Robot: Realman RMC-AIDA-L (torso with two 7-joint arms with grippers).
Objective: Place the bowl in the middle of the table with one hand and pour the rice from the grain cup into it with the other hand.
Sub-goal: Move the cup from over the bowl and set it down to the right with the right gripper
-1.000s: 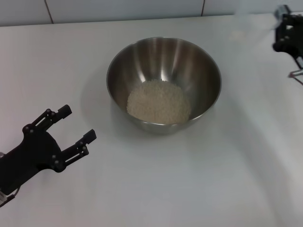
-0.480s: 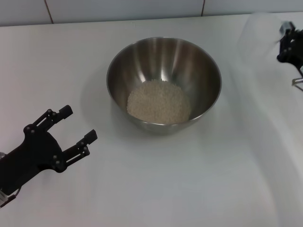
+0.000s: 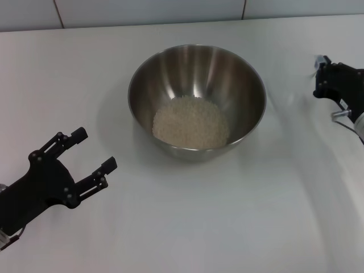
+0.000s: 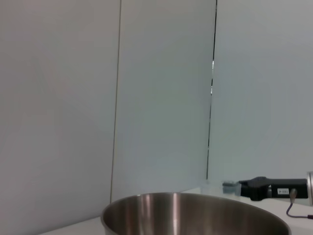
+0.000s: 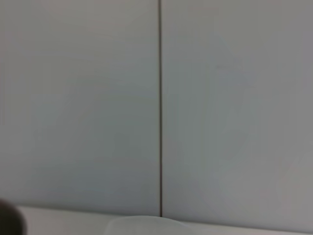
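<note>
Steel bowl (image 3: 197,102) holding rice (image 3: 190,122) stood mid-table (image 3: 187,222); left gripper (image 3: 91,154) hovered near-left, fingers spread, empty; right gripper (image 3: 320,77) far-right, grip indiscernible.

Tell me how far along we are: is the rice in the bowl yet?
Yes. The bowl stands mid-table with the rice heaped inside. The left gripper is open beside it, holding nothing. The right gripper is off to the bowl's right; the cup is too faint to make out there. Only setting the cup down could remain.
</note>
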